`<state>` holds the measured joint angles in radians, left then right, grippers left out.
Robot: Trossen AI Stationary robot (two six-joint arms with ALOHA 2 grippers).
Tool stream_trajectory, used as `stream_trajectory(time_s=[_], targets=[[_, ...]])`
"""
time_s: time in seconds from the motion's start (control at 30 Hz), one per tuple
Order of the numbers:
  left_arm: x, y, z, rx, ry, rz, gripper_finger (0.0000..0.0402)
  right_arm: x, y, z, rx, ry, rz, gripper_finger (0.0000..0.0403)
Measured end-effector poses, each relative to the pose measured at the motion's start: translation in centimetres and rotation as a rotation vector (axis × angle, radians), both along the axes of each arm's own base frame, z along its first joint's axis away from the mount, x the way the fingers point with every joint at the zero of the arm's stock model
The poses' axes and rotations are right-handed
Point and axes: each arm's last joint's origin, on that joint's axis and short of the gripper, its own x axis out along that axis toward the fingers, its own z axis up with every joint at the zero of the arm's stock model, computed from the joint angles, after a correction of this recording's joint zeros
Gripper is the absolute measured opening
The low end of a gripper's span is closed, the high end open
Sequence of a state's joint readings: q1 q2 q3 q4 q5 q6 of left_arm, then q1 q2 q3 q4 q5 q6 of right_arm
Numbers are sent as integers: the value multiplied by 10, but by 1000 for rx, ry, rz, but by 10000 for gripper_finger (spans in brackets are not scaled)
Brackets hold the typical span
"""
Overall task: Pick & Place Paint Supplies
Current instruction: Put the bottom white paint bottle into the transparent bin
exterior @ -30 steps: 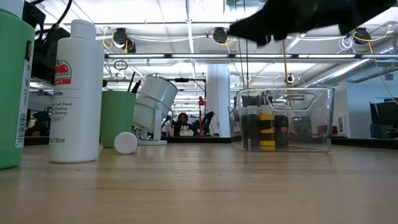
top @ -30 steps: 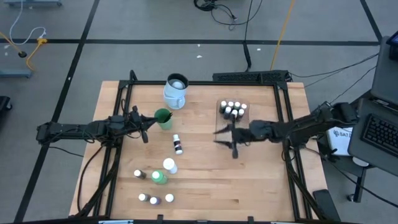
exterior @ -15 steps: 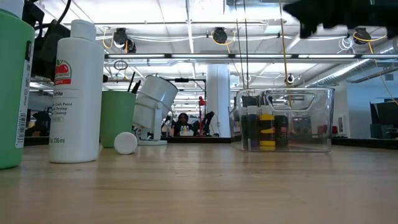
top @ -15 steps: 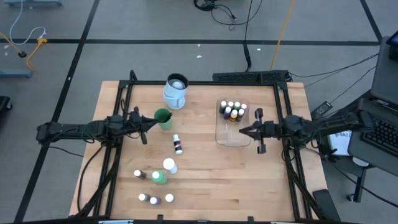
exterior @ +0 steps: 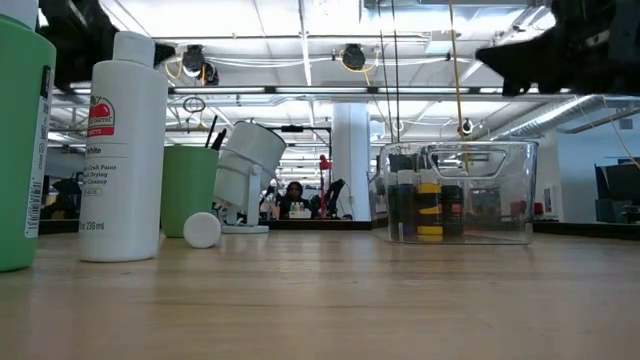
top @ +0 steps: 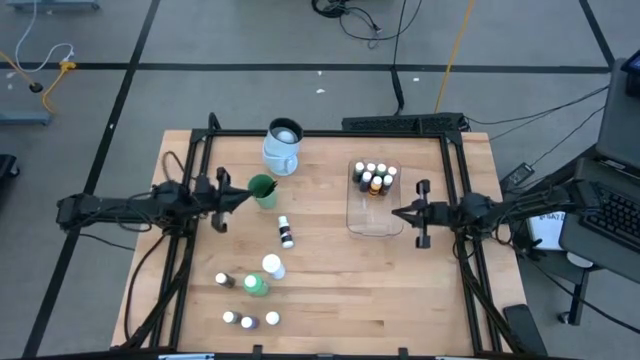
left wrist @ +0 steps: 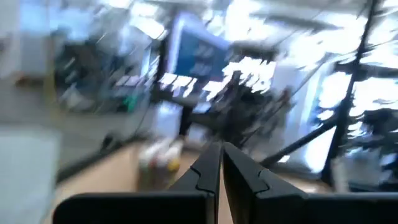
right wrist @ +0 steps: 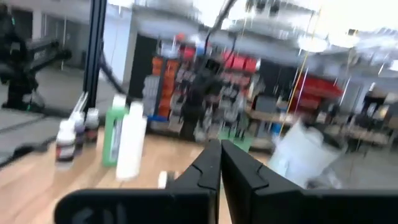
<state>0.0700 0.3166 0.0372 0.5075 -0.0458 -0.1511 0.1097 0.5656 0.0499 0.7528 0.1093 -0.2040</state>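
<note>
The right gripper (top: 400, 212) hangs above the tabletop (top: 330, 290) at about 3 o'clock, just beside the clear tub (top: 374, 213), its fingers (right wrist: 214, 163) pressed together and holding nothing. The left gripper (top: 243, 196) sits at about 9 o'clock, close to the green cup (top: 263, 189); its fingers (left wrist: 214, 167) are likewise closed and empty. The left wrist view is badly smeared, so beyond the fingers only a vague pale cluster shows.

Small white-capped bottles (top: 373, 177) stand packed in the 12 o'clock end of the tub; in the low view their colours blur behind the plastic, apart from one yellow-banded body. The rest of the tub looks bare from above.

Other supplies lie spread toward 6 and 7 o'clock. One tiny bottle sits near the centre. A white bottle (top: 272, 266) and the larger green bottle (top: 256, 285) stand side by side, with a tiny bottle (top: 223, 280) just beside them. Three more tiny bottles (top: 248, 320) line the 6 o'clock edge, too small to tell whether they touch.

In the low view the green bottle is cut off at the picture's side and the white bottle hides much of what stands behind it. A thin dark brush handle (exterior: 213, 130) pokes from the green cup, the rest hidden inside. The white-and-pale-blue mug (top: 282, 146) is at 12 o'clock; in the low view it appears tilted, though its base is partly concealed. A small white round thing (exterior: 201, 229) lies in front of the cup; what it is cannot be made out.
</note>
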Motion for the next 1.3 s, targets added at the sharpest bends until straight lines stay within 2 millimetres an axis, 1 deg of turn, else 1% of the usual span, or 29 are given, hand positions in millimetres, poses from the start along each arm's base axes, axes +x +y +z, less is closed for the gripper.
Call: stream_trajectory(time_s=[0.07,0.13,0.2,0.27,0.33,0.4,0.43,0.5,0.6,0.67,0.77,0.87,0.97,1.03,1.1,1.17,1.23,1.3], targets=[[1,-5,7,74,-66,-99,19,-1,0,3,-23,-39,-2,6],[4,-9,16,132,-97,-163,19,-1,0,3,-46,-41,8,6],[7,-11,34,128,-98,-149,19,-1,1,1,-70,-25,27,6],[13,-13,54,135,-44,-122,19,-1,1,0,-70,-12,29,6],[22,-17,75,164,12,-131,19,-1,1,0,-60,-12,21,6],[36,-26,95,195,59,-177,19,-1,1,0,-52,-10,24,6],[43,-31,105,217,77,-204,19,-1,1,0,-46,-8,29,6],[60,-45,120,250,167,-230,19,-1,2,0,-44,-13,48,6],[86,-69,141,228,331,-163,19,-1,2,1,-41,-22,55,6],[101,-86,153,235,439,-149,19,-1,2,2,-27,-35,57,6],[117,-115,173,240,571,-225,19,-1,2,3,-7,-42,62,6],[124,-143,191,243,696,-310,19,-1,2,3,-1,-48,62,6],[127,-165,197,215,839,-336,19,-1,2,3,-6,-47,60,6],[130,-178,193,152,919,-343,19,-1,2,3,-4,-48,61,6],[134,-192,185,130,981,-420,19,-1,2,3,20,-43,67,6],[139,-204,172,143,1039,-475,19,0,2,0,36,-20,71,6],[145,-211,159,162,1085,-466,19,0,2,-1,35,-7,69,6],[149,-214,148,170,1135,-428,19,0,2,0,31,-12,69,6]])
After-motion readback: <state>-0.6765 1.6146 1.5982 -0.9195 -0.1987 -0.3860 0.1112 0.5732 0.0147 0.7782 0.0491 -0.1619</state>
